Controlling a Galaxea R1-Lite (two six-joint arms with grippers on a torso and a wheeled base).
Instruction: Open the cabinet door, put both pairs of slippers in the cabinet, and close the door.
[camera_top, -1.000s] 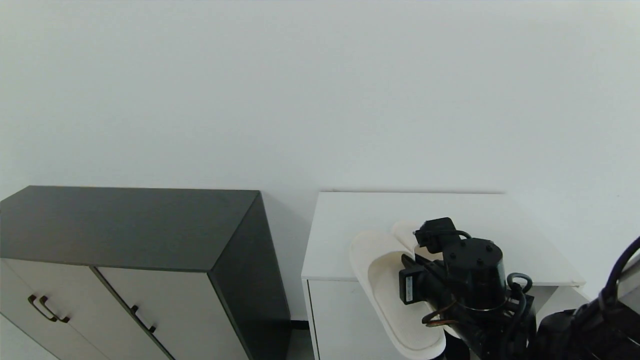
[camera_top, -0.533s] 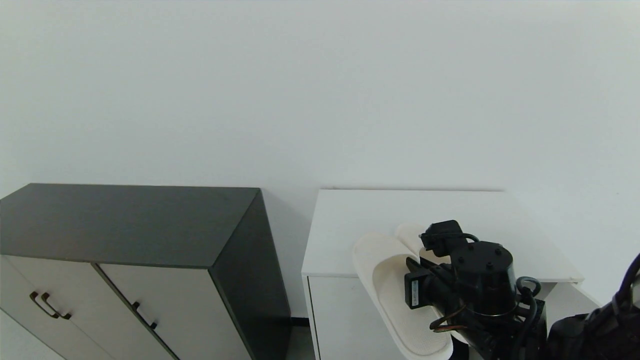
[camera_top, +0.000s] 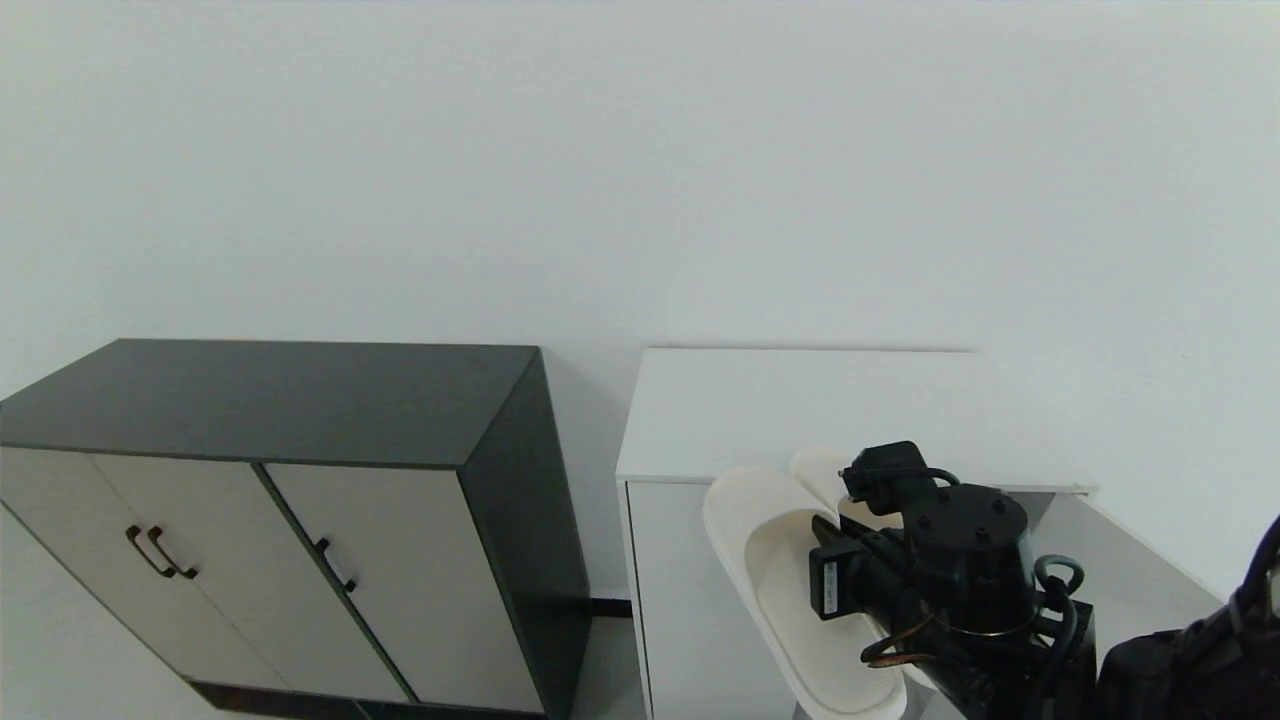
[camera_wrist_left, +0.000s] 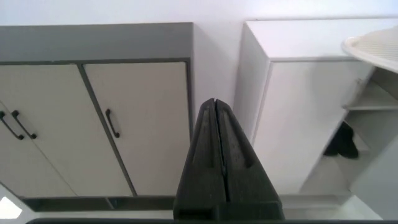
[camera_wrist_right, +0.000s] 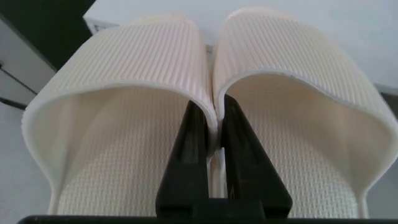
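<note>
Cream slippers (camera_wrist_right: 124, 81) pinched together at their inner edges by right gripper (camera_wrist_right: 211, 115), held up in front of white cabinet (camera_top: 800, 400) near its top edge. Left gripper (camera_wrist_left: 215, 109) clenched, empty, facing dark cabinet (camera_top: 300, 400) just beside the white one, beige doors (camera_top: 390, 580) closed

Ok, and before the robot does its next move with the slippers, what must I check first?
1. Right hand grips both slippers by their inner edges: ok.
2. Left hand shut, holding nothing, free for a handle: ok.
3. White cabinet door open: ok, the right one is open.
4. Door handles unobstructed: ok.
5. Room inside for the slippers: cannot tell, the shelves show only in part.
</note>
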